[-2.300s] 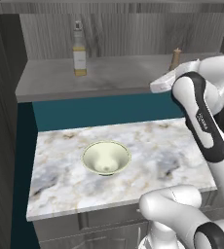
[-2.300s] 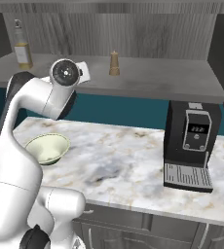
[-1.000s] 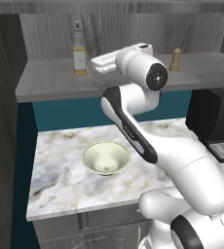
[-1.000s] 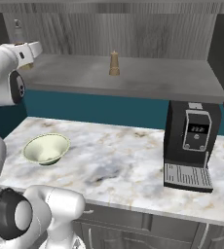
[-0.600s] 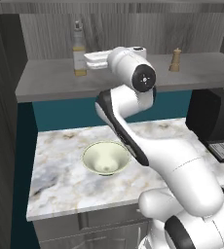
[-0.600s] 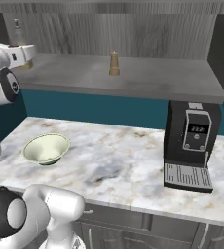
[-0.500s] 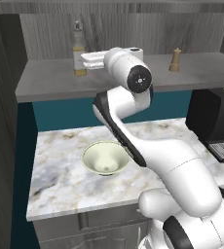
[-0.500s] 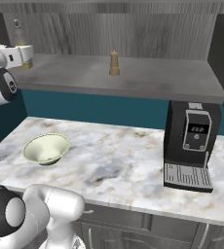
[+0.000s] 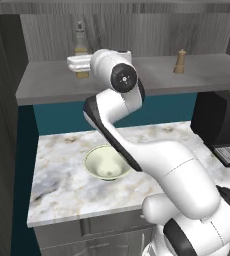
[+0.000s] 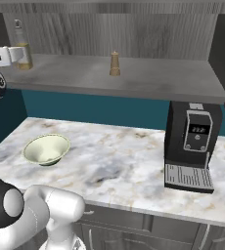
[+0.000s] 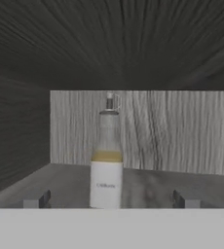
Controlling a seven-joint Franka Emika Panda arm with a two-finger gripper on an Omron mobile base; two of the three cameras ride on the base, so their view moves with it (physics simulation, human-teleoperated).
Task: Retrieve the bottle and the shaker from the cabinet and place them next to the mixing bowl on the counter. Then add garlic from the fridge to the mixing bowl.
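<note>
The bottle (image 11: 106, 163), slim glass with amber liquid and a pale label, stands upright on the cabinet shelf (image 9: 152, 75) at its left end. My gripper (image 11: 110, 199) is open and level with the bottle, which stands just ahead between the two fingertips (image 11: 36, 199), untouched. From the base views, my gripper (image 9: 73, 64) (image 10: 14, 55) sits right at the bottle (image 9: 80, 42) (image 10: 21, 49). The tan shaker (image 9: 179, 61) (image 10: 114, 63) stands farther right on the same shelf. The cream-green mixing bowl (image 9: 105, 162) (image 10: 46, 149) rests on the marble counter (image 9: 62, 185). The fridge and garlic are out of view.
A black coffee machine (image 10: 191, 146) (image 9: 222, 120) stands on the counter's right side. The cabinet's grey back wall (image 11: 182, 131) is close behind the bottle, and a side wall (image 11: 16, 136) rises to its left. A dark upright panel (image 9: 2, 125) borders the counter's left.
The arm has swung left along the shelf, from near the shaker to the bottle. The jaws stayed open. Bottle, shaker and bowl have not moved.
</note>
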